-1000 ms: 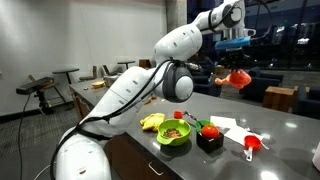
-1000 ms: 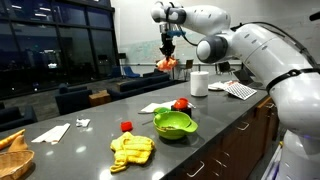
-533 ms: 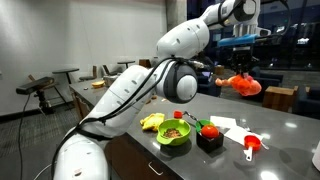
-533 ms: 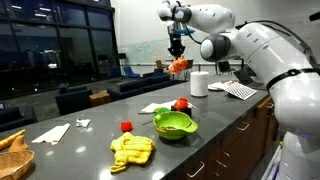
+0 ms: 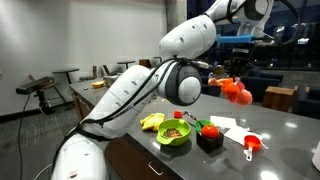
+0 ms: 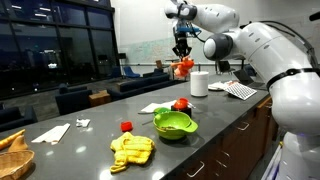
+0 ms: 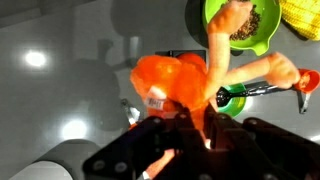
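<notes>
the gripper (image 6: 182,58) hangs high above the grey counter (image 5: 285,135), jaws clamped tight on an orange plush toy (image 5: 238,92), well clear of the surface. in the wrist view the toy's limbs dangle over the green bowl (image 7: 211,25) far below. a red scoop (image 5: 251,145) lies beside the bowl.

Glossy white arm (image 5: 150,85), rounded bulbous segments, dark grey joint rings (image 5: 181,83), black hand (image 6: 182,55)
</notes>
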Robot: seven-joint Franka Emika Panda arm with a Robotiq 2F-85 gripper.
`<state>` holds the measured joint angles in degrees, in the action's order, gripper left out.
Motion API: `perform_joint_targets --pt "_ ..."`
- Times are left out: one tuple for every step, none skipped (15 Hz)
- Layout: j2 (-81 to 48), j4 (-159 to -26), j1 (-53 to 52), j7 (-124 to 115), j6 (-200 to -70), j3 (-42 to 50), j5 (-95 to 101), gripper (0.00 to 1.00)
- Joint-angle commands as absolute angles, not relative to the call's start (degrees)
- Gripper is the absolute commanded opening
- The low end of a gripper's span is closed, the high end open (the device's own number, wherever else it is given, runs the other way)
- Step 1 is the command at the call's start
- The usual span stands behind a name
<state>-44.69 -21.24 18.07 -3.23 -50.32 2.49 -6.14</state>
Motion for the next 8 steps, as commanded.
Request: perform_joint_targets --pt "-43.4 -22.5 20.4 -8.6 -47.2 0.7 -10.0 0.04" --pt "-43.8 -22.0 20.9 -9.8 -46.7 0.5 -11.0 0.04" --pt "-44.4 -21.4 21.4 -10.7 -46.0 0.2 -12.0 0.04" --pt "-44.7 -21.1 21.9 -11.5 -45.6 -0.1 -12.9 0.04" --pt "-44.9 -21.1 22.4 -12.2 -45.4 -0.3 -13.6 0.04" --pt "-45.1 -20.9 22.8 -12.8 -45.0 -0.5 -14.3 0.04" --pt "-45.4 -20.6 23.3 -13.2 -44.8 -0.7 -14.9 0.04" --pt "-45.7 -20.5 23.7 -13.5 -44.7 -0.8 -15.4 0.04"
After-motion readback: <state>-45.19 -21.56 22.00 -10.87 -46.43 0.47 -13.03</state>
